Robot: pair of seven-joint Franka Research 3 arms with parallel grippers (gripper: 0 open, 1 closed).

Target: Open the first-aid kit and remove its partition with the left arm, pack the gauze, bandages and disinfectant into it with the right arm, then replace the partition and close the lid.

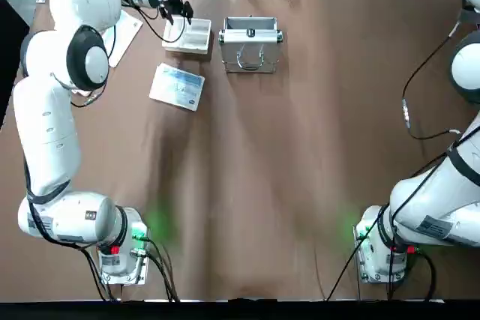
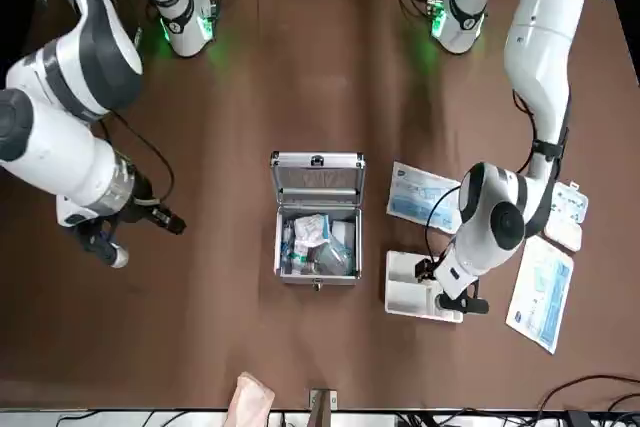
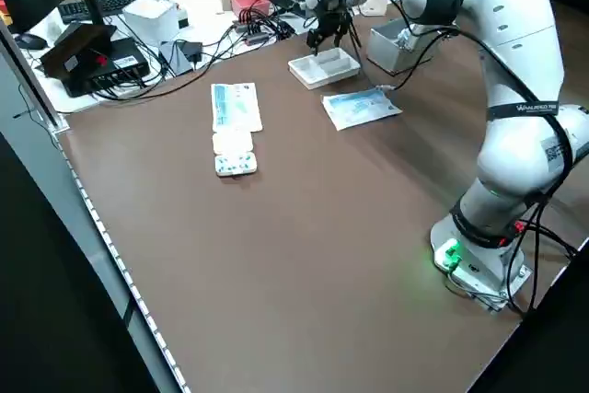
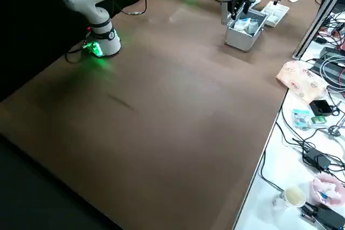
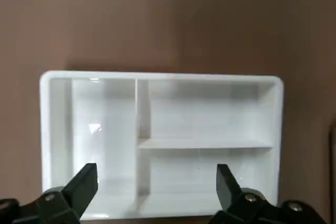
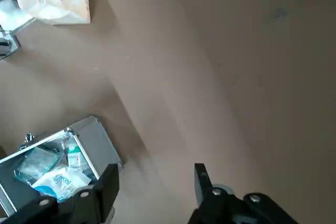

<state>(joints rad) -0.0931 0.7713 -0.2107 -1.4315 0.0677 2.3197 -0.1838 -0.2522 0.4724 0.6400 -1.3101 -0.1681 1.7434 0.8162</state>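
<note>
Your left gripper (image 5: 152, 187) hangs directly above the partition (image 5: 160, 145), fingers spread wide and holding nothing. In the left wrist view both fingertips (image 5: 86, 179) show against the tray's near edge, but you cannot tell from it whether they touch the plastic. The partition lies flat on the brown table (image 1: 300, 185), just beside the first-aid kit (image 2: 318, 232) on the robot's left, its compartments bare.

The first-aid kit stands at the far middle of the table with the lid (image 2: 318, 175) raised. You can see it is packed: white and pale blue packets fill the inside, and the disinfectant (image 6: 74, 153), a small white bottle with a green label, lies among them against one wall. The wire handle (image 1: 251, 60) is seen in the top view on the case's front face.

Your right gripper (image 6: 155, 182) is held well away from the case on the robot's right, above bare table, fingers parted and empty. In the front view you see it at the picture's left, at the end of the right arm (image 2: 70, 147).

A flat blue-white pack (image 1: 178, 86) lies near the partition, closer to the left arm (image 1: 52, 125) base. In the front view, a second pack (image 2: 540, 292) and a small white box (image 2: 565, 217) lie farther out towards the table's left edge.

A pinkish bag (image 4: 299, 82) sits off the table's far edge among cables.
</note>
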